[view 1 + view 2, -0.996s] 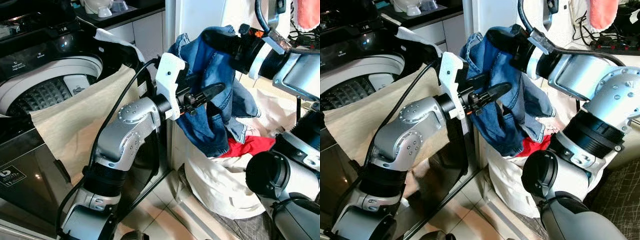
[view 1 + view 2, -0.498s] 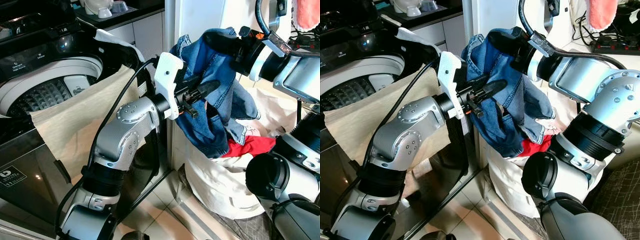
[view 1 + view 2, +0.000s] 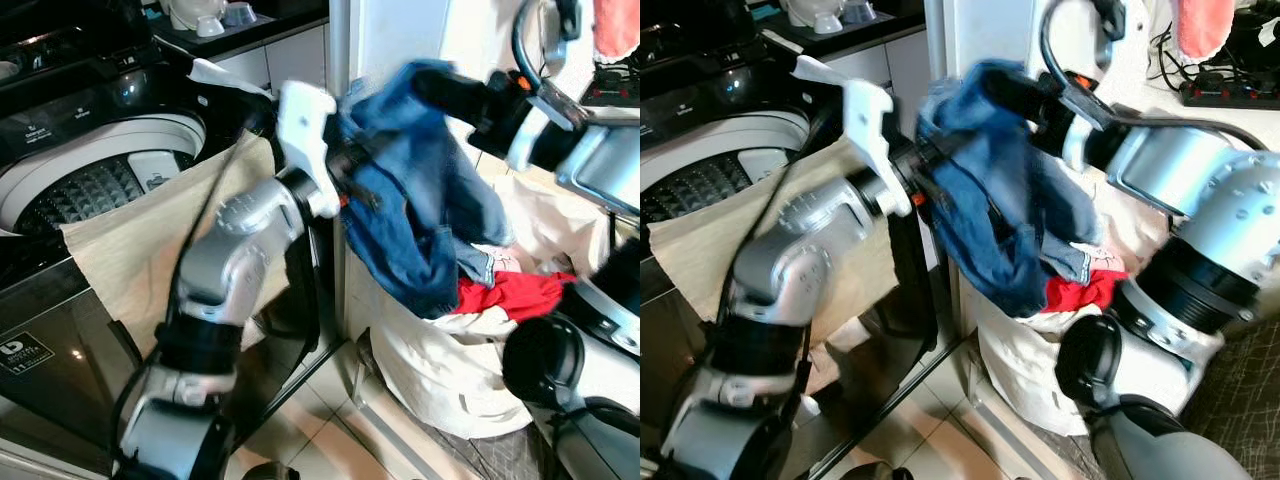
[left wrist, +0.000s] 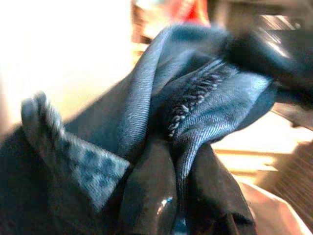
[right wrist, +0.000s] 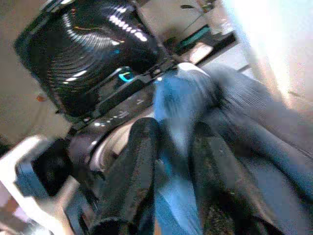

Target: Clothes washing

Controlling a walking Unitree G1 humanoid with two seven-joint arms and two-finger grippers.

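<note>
A pair of blue jeans hangs in the air between my two grippers, above a white laundry bag. My left gripper is buried in the denim beside the washing machine's edge, and in the left wrist view the left gripper is shut on a fold with a stitched seam. My right gripper holds the top of the jeans from the right; in its wrist view the right gripper has blue denim pinched between the two black fingers. The top-loading washing machine stands open at the left.
A beige cloth drapes over the washer's front right edge. A red garment lies on top of the laundry bag. A white wall panel rises behind the jeans. Tiled floor lies between washer and bag.
My left arm has swung left toward the washing machine, dragging the jeans with it; the right gripper has moved slightly right. Both arms are blurred by motion.
</note>
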